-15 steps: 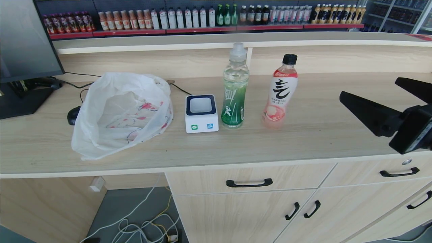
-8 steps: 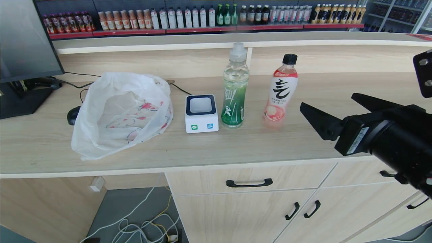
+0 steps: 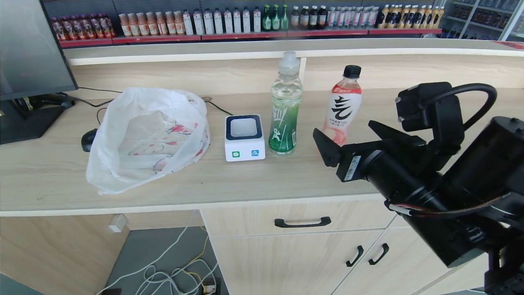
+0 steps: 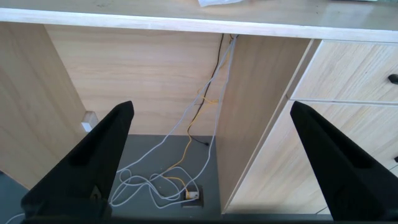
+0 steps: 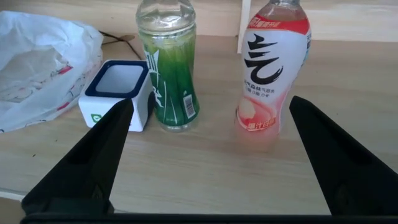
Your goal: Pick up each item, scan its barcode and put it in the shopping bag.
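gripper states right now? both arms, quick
Left gripper: open, empty.
Right gripper: open, empty, facing the pink bottle.

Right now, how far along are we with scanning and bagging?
Done: nothing yet. The green bottle and the pink bottle both stand upright on the counter, right of the scanner.
In hand: the right gripper hovers open at the pink bottle, holding nothing. The left gripper hangs open below the counter edge.
Left: grasp, scan and drop each bottle into the shopping bag.
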